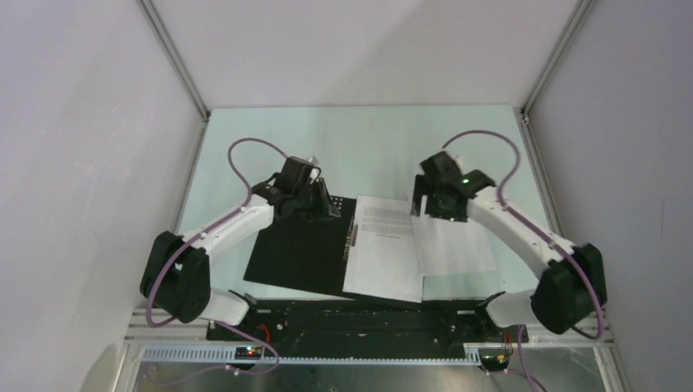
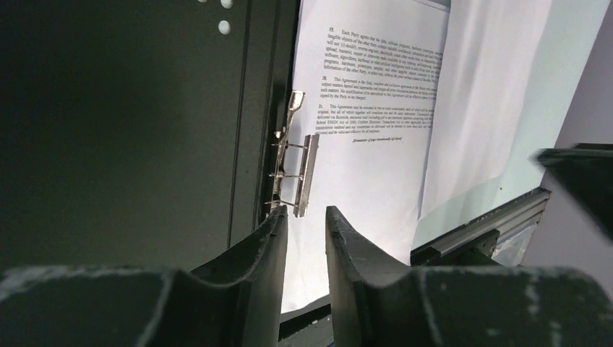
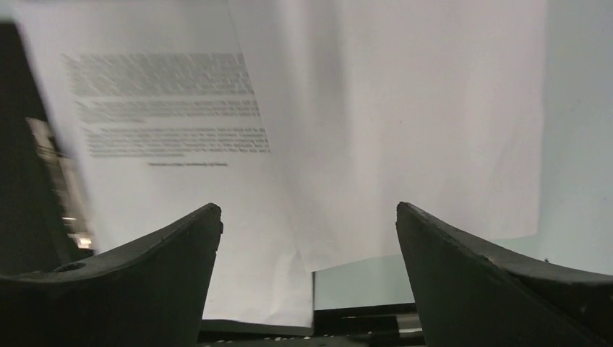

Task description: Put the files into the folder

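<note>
The right gripper [image 3: 307, 217] hangs wide open above the files [image 1: 384, 253]. The left gripper [image 2: 303, 215], narrowly open, holds nothing beside the clip [image 2: 300, 173]. The files lie lengthwise away from the arms on the open folder [image 1: 294, 253], right half, one overhanging onto the desk [image 1: 368, 147].

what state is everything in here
folder, open flat, black inside up
metal clip, at the spine, open or shut unclear
printed sheet, flat on folder's right half
second sheet, overlapping it, partly off the folder
left gripper, narrowly parted at the clip
right gripper, wide open, empty
</note>
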`<state>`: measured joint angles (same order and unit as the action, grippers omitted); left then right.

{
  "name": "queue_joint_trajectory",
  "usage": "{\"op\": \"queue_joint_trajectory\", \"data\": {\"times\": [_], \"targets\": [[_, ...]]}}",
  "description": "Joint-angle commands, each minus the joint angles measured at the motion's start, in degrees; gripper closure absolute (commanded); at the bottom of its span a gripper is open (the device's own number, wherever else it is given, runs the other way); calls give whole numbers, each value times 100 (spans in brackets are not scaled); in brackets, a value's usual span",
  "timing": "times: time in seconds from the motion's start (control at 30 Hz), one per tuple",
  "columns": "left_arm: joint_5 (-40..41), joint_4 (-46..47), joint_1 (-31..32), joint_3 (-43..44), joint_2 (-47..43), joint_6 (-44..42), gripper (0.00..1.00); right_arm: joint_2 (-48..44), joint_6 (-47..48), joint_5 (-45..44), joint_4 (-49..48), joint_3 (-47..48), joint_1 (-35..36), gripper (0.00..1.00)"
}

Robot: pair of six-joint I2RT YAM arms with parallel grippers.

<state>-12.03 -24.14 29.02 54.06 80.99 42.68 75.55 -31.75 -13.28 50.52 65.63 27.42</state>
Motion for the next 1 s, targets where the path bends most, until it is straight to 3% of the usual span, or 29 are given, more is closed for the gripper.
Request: {"op": "queue_joint_trajectory", "data": {"times": [0.0,0.27,0.53,0.83,0.97], "targets": [[-277,203,60,109,-89,106,68,507,-184,-841,-640,-340,685,4],[-383,472,918,-116,-21,451,70,1507,-218,-922,-987,-434,914,7],[-220,853,2061,-357,436,815,71,937,-969,-567,-1064,-1433,1280,12],[37,1095,2235,-666,1081,1200,75,690,-1861,-824,-1053,-2222,1984,16],[197,1088,2225,-812,1187,1323,75,834,-2014,-883,-1025,-2308,2085,26]]}}
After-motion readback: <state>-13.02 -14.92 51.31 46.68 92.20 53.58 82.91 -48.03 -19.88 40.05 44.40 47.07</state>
